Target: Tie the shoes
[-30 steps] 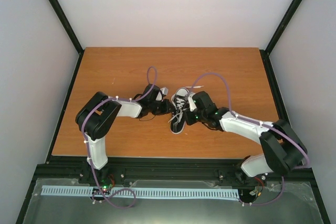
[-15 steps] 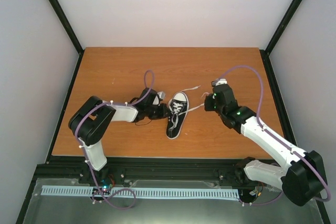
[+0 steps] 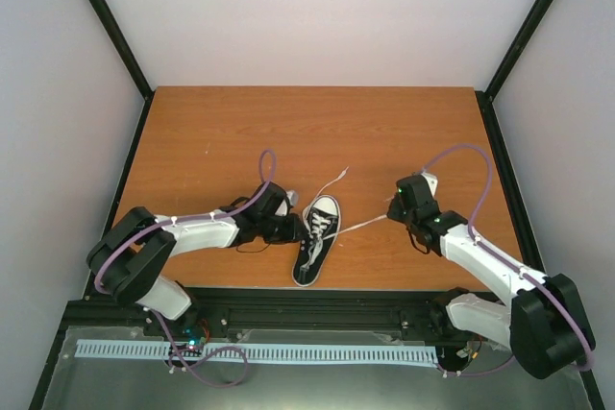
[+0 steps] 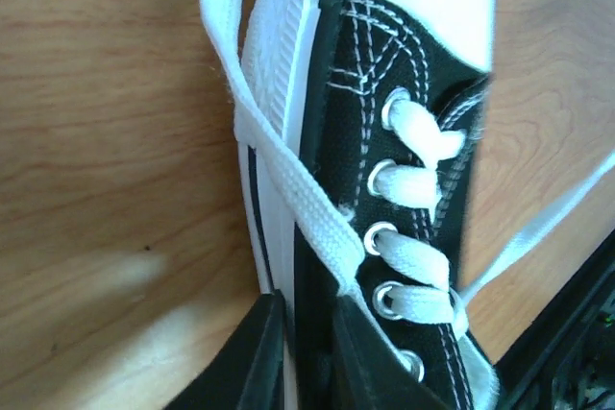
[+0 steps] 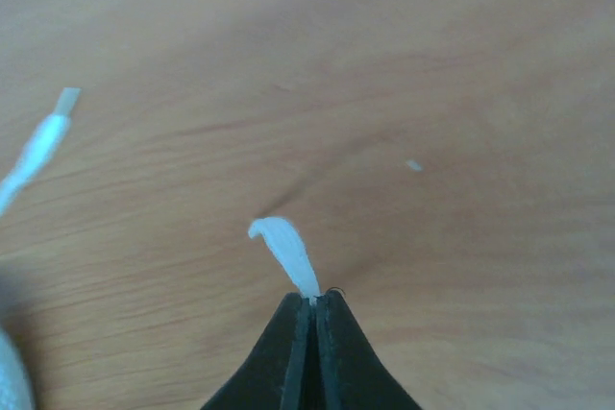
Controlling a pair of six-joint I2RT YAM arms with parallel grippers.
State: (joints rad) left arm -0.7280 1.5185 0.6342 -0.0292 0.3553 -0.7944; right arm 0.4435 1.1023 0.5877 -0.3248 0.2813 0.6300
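Observation:
The shoe, a small black sneaker with a white toe cap, lies near the table's front edge with its toe pointing away. My left gripper is shut on its side wall; in the left wrist view the fingers pinch the canvas and white edging of the shoe, and a lace runs down to them. My right gripper is off to the right, shut on the end of a white lace that stretches back to the shoe. The other lace trails away on the table.
The orange wooden table ends at a black rail just in front of the shoe's heel. Black frame posts stand at the back corners. A loose lace tip lies on the wood at the left of the right wrist view.
My right gripper has pulled away from the shoe to the right with the lace end, drawing it out. The shoe, held by my left gripper, has slid toward the near edge.

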